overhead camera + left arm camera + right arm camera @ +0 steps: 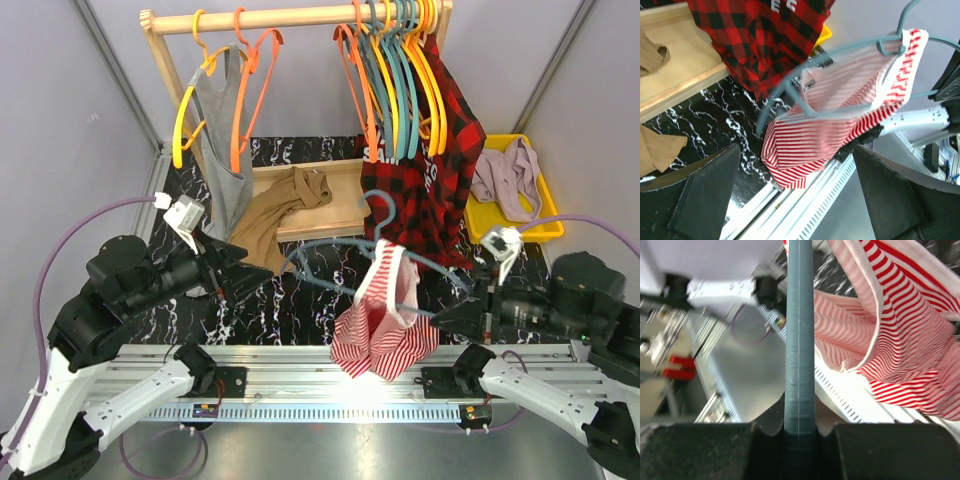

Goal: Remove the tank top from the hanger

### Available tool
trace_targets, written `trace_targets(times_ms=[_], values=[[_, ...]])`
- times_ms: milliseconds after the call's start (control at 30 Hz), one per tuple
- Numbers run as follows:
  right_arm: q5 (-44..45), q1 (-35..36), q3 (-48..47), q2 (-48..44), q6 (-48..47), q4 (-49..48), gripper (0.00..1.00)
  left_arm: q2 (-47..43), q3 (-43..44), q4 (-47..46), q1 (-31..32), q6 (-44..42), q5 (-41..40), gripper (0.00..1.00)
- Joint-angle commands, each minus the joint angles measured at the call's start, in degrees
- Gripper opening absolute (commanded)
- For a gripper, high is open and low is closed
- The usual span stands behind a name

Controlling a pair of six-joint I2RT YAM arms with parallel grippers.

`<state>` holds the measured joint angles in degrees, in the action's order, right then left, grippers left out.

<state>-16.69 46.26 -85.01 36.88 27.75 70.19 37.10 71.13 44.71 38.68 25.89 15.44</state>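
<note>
A red-and-white striped tank top (385,325) hangs bunched from the middle of a blue-grey hanger (330,245), which is held in the air above the table's near edge. My right gripper (452,316) is shut on the hanger's right end. In the right wrist view the hanger bar (800,340) runs straight up from between the jaws of the right gripper (800,427), with the striped top (900,340) to its right. My left gripper (236,268) stands open to the left of the hanger, touching nothing. In the left wrist view the left gripper (796,152) faces the top (840,120) and hanger (790,92).
A wooden clothes rack (300,17) stands at the back with a grey top (222,140) on orange and yellow hangers and a red plaid shirt (440,170). A brown garment (275,215) lies on its base. A yellow bin (545,225) with pink cloth is back right.
</note>
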Motion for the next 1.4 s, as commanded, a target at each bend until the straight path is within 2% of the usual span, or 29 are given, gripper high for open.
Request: trace_targets(times_ms=[0, 100, 300, 400, 467, 567, 633, 733, 767, 800, 833, 867, 900, 933, 967, 1000, 1033, 1067, 1100, 1167, 1200, 1233, 1367], values=[[-18.4, 0.0, 1.1, 3.8, -2.8, -2.6, 0.00, -0.7, 3.3, 4.2, -0.1, -2.8, 3.5, 0.99], [-23.0, 0.0, 1.4, 4.2, -3.6, -4.3, 0.00, -2.3, 6.9, 8.3, -0.2, -5.2, 4.8, 0.99], [-29.5, 0.0, 1.8, 5.8, -4.0, -8.7, 0.00, -2.5, 2.8, 13.3, -0.2, -5.3, 25.0, 0.99], [-32.3, 0.0, 1.5, 6.8, -4.3, -10.6, 0.00, -3.9, 0.9, 13.8, -0.2, -5.5, 29.6, 0.99], [-34.8, 0.0, 1.5, 7.1, -3.7, -12.1, 0.00, -4.6, 0.8, 15.1, -0.2, -6.9, 29.7, 0.99], [-37.8, 0.0, 2.0, 7.5, -2.8, -14.5, 0.00, -4.8, -0.4, 13.7, -0.2, -6.5, 33.7, 0.99], [-39.3, 0.1, 2.8, 7.9, -1.9, -16.5, 0.00, -5.2, -2.8, 8.8, -0.2, -3.9, 39.6, 0.96], [-39.1, 0.0, 3.2, 8.5, -2.3, -16.6, 0.00, -5.2, -4.9, 1.9, -0.2, 0.1, 47.6, 0.52], [-38.5, 0.0, 3.3, 8.8, -2.4, -16.2, 0.00, -5.2, -6.0, 0.1, -0.2, 1.2, 50.3, 0.06], [-37.7, 0.1, 3.4, 9.2, -2.7, -15.9, 0.00, -5.3, -6.2, -1.3, -0.2, 2.0, 50.2, 0.00], [-36.8, 0.1, 3.4, 9.3, -3.2, -15.4, 0.00, -5.5, -6.2, -1.4, -0.1, 2.1, 50.3, 0.00], [-34.1, 0.0, 3.4, 9.7, -3.4, -14.3, 0.09, -5.6, -6.4, -1.5, -0.2, 1.9, 51.3, 0.00], [-31.7, 0.0, 3.3, 9.9, -4.2, -13.4, 0.30, -5.6, -6.4, -0.9, -0.2, 1.3, 51.2, 0.00], [-28.9, 0.0, 3.1, 10.2, -4.7, -12.4, 0.45, -5.6, -6.1, -0.2, -0.2, 0.7, 50.9, 0.00], [-21.1, 0.1, 2.9, 10.5, -5.2, -10.0, 0.56, -5.4, -5.9, 0.6, -0.2, 0.0, 50.5, 0.00], [-15.9, 0.1, 2.7, 10.7, -4.8, -8.5, 0.93, -4.8, -5.4, 4.0, -0.2, -2.6, 47.3, 0.00], [-9.7, 0.0, 2.1, 11.1, -4.1, -6.8, 0.99, -4.2, -3.9, 6.5, -0.2, -4.2, 44.7, 0.00], [3.3, 0.1, 2.0, 11.3, -3.3, -3.6, 1.00, -3.4, -2.9, 9.1, -0.2, -5.5, 41.4, 0.00], [9.1, 0.0, 2.0, 11.4, -1.3, -2.4, 1.00, -1.9, -2.0, 14.2, -0.2, -7.7, 32.7, 0.00], [22.2, 0.0, 2.2, 11.7, 1.0, 1.1, 1.00, -0.3, -0.5, 16.9, -0.2, -7.7, 25.3, 0.00], [24.7, 0.0, 2.1, 11.8, 2.9, 1.7, 1.00, 1.4, -0.3, 17.6, -0.2, -6.7, 20.0, 0.00], [27.0, 0.0, 2.0, 11.4, 4.1, 2.0, 1.00, 2.1, -0.4, 17.5, -0.2, -5.9, 18.1, 0.00], [46.5, 0.0, 0.1, 11.2, 13.1, 8.5, 1.00, 8.1, 0.2, 19.5, -0.2, -4.0, 10.3, 0.00]])
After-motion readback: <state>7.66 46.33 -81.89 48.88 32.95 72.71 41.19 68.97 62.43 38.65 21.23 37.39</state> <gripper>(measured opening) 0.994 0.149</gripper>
